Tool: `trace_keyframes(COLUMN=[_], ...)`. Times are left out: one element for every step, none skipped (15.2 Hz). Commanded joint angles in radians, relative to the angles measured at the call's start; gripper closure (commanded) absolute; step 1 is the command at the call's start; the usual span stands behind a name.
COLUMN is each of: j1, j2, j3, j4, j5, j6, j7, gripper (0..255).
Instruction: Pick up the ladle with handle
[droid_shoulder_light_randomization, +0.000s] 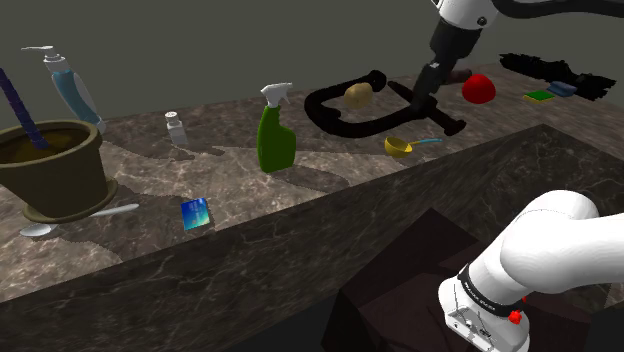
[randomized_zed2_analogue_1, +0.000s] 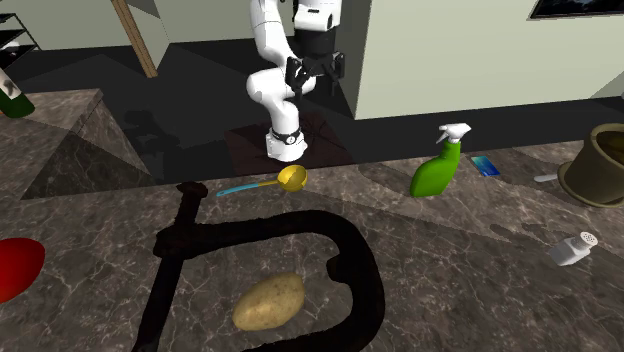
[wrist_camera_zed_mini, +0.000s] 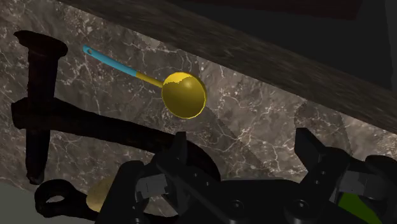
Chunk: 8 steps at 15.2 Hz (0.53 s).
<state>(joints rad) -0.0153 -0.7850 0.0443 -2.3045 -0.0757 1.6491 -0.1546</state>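
1. Ladle (wrist_camera_zed_mini: 183, 95), yellow bowl and blue handle, lies flat on the dark marbled counter (wrist_camera_zed_mini: 254, 121) near its edge, handle tip near a black curved pipe (wrist_camera_zed_mini: 38, 95).
2. Gripper (wrist_camera_zed_mini: 245, 145) hovers above it, fingers spread apart, clasping nothing.
3. Potato (randomized_zed2_analogue_1: 268, 302) sits inside the pipe's loop.

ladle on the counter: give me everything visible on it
The ladle has a round yellow bowl and a thin straight handle, yellow by the bowl and light blue out to its tip. Its material is unclear. It lies flat on the dark marbled counter, near the edge facing the robot's stand, touching nothing else. The open tool hangs clear of it, with the ladle beyond the fingers.
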Motion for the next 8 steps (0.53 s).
trace_keyframes(j1=[0.000, 0.014, 0.028, 0.041, 0.053, 0.065, 0.077, 0.088], j2=[0.000, -0.020, -0.038, -0.053, -0.065, -0.074, -0.081, -0.084], j3=[0.000, -0.029, -0.060, -0.091, -0.124, -0.158, -0.194, -0.230], j4=[0.000, -0.040, -0.077, -0.111, -0.143, -0.172, -0.199, -0.222], j5=[0.000, -0.014, -0.029, -0.046, -0.063, -0.081, -0.100, -0.119], j6=[0.000, 0.026, 0.052, 0.079, 0.105, 0.131, 0.157, 0.184], j7=[0.000, -0.067, -0.135, -0.202, -0.270, -0.337, -0.405, -0.474], gripper=[0, 0, 0, 0, 0, 0, 0, 0])
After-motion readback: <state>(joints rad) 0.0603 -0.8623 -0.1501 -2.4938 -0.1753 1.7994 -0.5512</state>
